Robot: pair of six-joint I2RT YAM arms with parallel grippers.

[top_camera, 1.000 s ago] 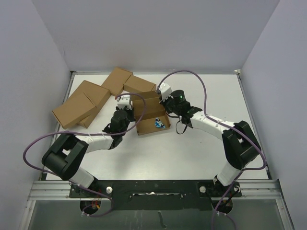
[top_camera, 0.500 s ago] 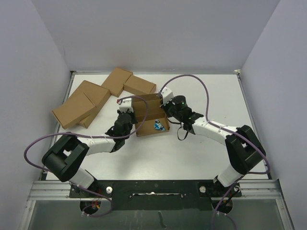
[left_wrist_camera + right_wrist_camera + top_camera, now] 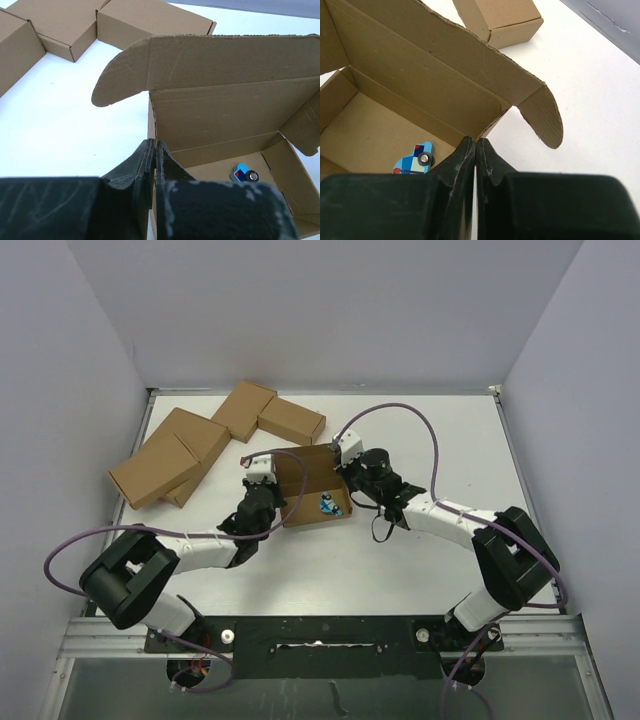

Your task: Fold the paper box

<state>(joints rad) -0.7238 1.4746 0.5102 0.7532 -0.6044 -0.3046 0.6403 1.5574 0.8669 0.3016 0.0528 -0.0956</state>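
The paper box (image 3: 300, 472) is an open brown carton in the middle of the table, its lid flap (image 3: 225, 55) standing up at the back with rounded ear tabs (image 3: 542, 117) at the ends. A small blue toy car (image 3: 330, 503) lies on its floor. My left gripper (image 3: 273, 492) is shut on the raised lid's left side, fingertips meeting at its edge (image 3: 154, 146). My right gripper (image 3: 346, 476) is shut on the lid's right side.
Four closed brown cartons (image 3: 165, 468) (image 3: 205, 435) (image 3: 245, 408) (image 3: 292, 420) are grouped at the back left, the nearest just behind the box. White table top (image 3: 450, 440) lies to the right and in front. Purple cables loop over both arms.
Both arms have drawn the box a little toward the near edge, away from the carton behind it. Both grips stayed shut on the sides of its lid.
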